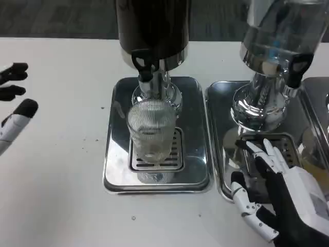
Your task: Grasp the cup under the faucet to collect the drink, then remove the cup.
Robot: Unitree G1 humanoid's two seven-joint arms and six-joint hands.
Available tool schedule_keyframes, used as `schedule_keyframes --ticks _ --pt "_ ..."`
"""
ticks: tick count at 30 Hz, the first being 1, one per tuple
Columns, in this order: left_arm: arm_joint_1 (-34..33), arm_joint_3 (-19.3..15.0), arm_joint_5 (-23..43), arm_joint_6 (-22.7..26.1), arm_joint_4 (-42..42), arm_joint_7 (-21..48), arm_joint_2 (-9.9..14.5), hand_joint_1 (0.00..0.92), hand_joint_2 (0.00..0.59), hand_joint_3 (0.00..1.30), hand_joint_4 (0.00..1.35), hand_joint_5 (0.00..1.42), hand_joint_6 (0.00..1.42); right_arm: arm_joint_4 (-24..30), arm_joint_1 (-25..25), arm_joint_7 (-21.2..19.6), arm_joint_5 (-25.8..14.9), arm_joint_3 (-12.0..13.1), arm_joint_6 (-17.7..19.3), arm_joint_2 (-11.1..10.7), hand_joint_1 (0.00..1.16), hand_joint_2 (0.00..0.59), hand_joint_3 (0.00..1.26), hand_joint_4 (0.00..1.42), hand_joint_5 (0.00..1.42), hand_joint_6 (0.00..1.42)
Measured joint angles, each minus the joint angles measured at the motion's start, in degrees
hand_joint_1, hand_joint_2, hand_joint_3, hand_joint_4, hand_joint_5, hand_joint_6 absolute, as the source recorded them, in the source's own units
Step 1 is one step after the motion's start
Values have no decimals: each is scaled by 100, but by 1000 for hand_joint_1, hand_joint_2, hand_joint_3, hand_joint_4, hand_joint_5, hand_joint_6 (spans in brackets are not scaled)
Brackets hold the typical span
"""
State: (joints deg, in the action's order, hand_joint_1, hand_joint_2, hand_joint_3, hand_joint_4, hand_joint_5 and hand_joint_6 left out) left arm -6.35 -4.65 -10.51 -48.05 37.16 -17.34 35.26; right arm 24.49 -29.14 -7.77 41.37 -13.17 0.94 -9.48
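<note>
a ribbed clear cup (151, 131) stands upright on the drain grate (175, 159) of a steel tray (115, 170), directly below the black faucet (143, 64) of a dark dispenser (153, 25), with neither robot hand touching it. the left robot hand (13, 105) hovers at the left edge of the view, fingers apart and holding nothing; the right robot hand (280, 193) rests spread and empty over the neighbouring tray (218, 154). any reach back in risks clipping the light, unsteadied cup and tipping it off the grate, or nudging it out from under the spout
</note>
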Motion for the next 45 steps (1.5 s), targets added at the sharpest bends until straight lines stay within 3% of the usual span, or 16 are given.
schedule_keyframes --ticks 6,8,9,11,17,23,30,37,41,45 --pt "-2 -387 1088 -340 -85 1157 102 0 107 404 437 499 471 -4 91 -3 236 -35 -1 -18 285 515 145 0 0 106" --pt "-68 -492 1918 -333 -162 2035 97 0 103 428 472 532 474 -4 124 -2 498 -77 -17 -81 289 521 130 0 0 72" --pt "-104 -527 2042 -329 -193 2160 96 0 101 450 502 549 475 -4 136 -2 556 -91 -20 -96 291 524 128 0 0 56" --pt "-292 -632 2793 -195 -285 2992 86 0 93 486 531 567 476 -4 202 9 727 -137 -57 -156 293 524 126 0 0 51" --pt "-629 -903 3739 391 -627 4263 62 0 65 482 493 517 459 -121 412 90 889 -202 -166 -210 295 525 118 0 0 49" --pt "-1029 -1039 4362 1699 -1109 5515 71 0 36 438 447 476 415 -203 546 118 821 -215 -188 -252 295 521 116 0 0 48" --pt "-1486 -1060 4700 3206 -1728 6420 87 0 49 342 353 447 362 -241 557 138 562 -123 -186 -431 293 513 115 0 0 48" --pt "-2110 -1233 5167 4708 -1705 7247 236 0 44 273 280 354 324 -402 575 141 337 -168 -186 -403 292 510 116 0 0 48" --pt "-2487 -1227 5260 5392 -1504 7735 271 0 30 247 210 304 273 -428 591 141 242 -190 -186 -352 291 510 118 0 0 48" --pt "-2796 -1185 5246 5754 -1264 8088 273 0 29 228 160 248 204 -451 598 141 193 -194 -186 -338 290 510 123 0 0 48"
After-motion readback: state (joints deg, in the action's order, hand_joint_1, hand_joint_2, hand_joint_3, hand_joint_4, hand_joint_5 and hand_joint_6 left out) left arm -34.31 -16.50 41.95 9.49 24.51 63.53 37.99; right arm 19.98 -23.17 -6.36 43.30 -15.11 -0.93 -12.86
